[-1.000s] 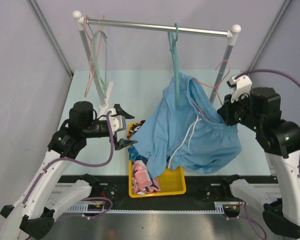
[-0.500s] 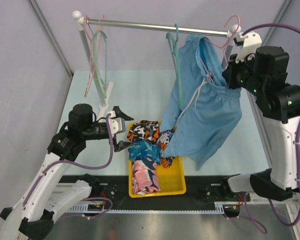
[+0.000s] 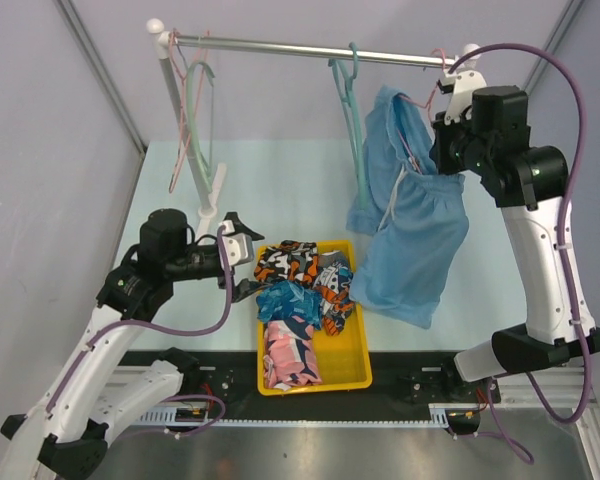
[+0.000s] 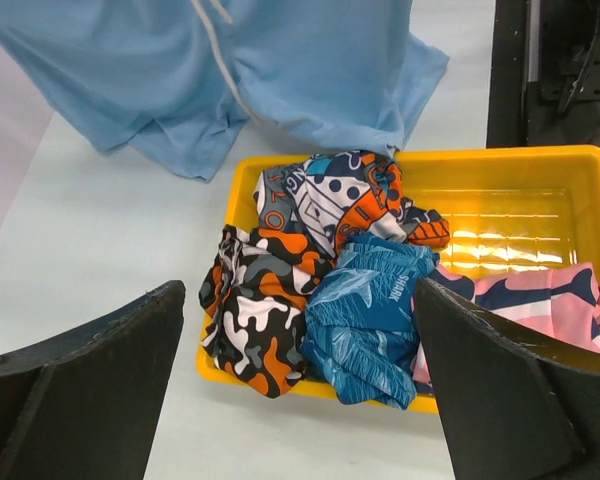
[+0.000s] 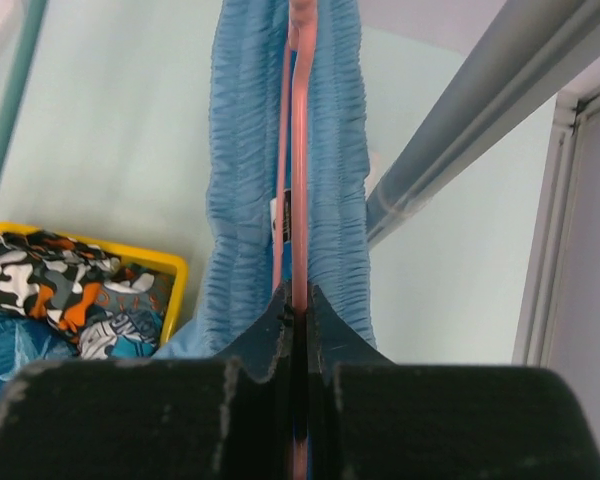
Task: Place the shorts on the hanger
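**At the upper right of the overhead view, blue shorts hang on a gripped pink hanger**

Just under the right end of the rail [image 3: 310,48], the right claw [image 5: 298,312] is pinched shut on the hanger [image 5: 298,150]; the shorts [image 3: 415,230] drape from the wire, waistband bunched on both sides of it; their lower edge reaches down near the yellow tray [image 3: 350,375] at bottom centre; at lower left, the left claw [image 3: 242,265] stands wide above the bench [image 3: 280,180], holding nothing.
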Action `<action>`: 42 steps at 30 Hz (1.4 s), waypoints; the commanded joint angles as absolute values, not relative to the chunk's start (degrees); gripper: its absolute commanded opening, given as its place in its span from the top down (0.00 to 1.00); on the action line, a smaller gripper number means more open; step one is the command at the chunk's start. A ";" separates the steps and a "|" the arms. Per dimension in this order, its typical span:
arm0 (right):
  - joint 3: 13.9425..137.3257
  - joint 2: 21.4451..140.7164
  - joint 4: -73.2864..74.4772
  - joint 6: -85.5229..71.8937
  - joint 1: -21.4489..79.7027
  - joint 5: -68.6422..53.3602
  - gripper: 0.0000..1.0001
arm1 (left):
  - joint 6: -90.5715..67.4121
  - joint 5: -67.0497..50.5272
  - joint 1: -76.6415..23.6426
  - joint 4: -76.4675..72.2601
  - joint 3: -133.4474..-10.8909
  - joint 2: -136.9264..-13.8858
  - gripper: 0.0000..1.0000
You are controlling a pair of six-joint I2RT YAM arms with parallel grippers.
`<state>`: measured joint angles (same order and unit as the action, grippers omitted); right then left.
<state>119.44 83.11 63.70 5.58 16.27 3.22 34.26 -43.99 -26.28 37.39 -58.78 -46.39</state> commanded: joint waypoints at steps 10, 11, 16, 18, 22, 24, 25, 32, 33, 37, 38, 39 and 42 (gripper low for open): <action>107.77 74.28 53.00 6.68 16.26 1.41 0.50 | 24.00 -40.17 -26.02 36.38 -55.20 -45.79 0.00; 106.62 72.35 51.78 6.94 16.17 1.15 0.46 | 23.82 -40.78 -25.93 36.56 -55.11 -45.62 0.00; 100.12 65.14 48.87 7.38 16.26 -2.36 0.20 | 21.80 -39.56 -25.05 37.97 -56.24 -45.61 0.00; 96.78 61.11 47.64 8.08 16.35 -4.64 0.09 | 20.74 -38.06 -24.44 39.02 -57.21 -45.97 0.00; 92.38 54.78 46.85 9.14 16.35 -7.64 0.00 | 17.67 -35.07 -21.81 41.04 -59.93 -46.67 0.00; 89.93 52.40 46.93 9.75 16.35 -9.05 0.00 | 17.58 -35.07 -20.66 43.49 -60.64 -46.41 0.00; 89.04 50.12 46.93 10.10 16.35 -10.36 0.00 | 17.49 -34.46 -19.78 44.11 -61.25 -46.15 0.00; 84.56 42.03 56.14 15.28 16.35 -26.71 0.00 | 17.14 -27.11 -15.21 50.09 -60.38 -40.26 0.00; 83.85 41.40 57.55 15.99 16.35 -27.68 0.00 | 17.75 -24.90 -15.21 50.88 -60.03 -39.82 0.00; 80.17 38.41 61.78 18.54 16.35 -29.53 0.00 | 17.75 -16.27 -15.12 53.00 -60.55 -37.89 0.00; 78.76 37.71 62.40 18.98 16.26 -29.18 0.00 | 18.19 -15.04 -15.20 53.00 -60.56 -37.01 0.00; 77.88 36.49 62.40 18.64 16.26 -28.40 0.00 | 19.06 -12.85 -15.12 52.74 -60.64 -36.57 0.00; 75.68 34.29 61.79 16.63 16.26 -25.76 0.00 | 21.87 -9.16 -15.21 52.21 -59.68 -34.81 0.00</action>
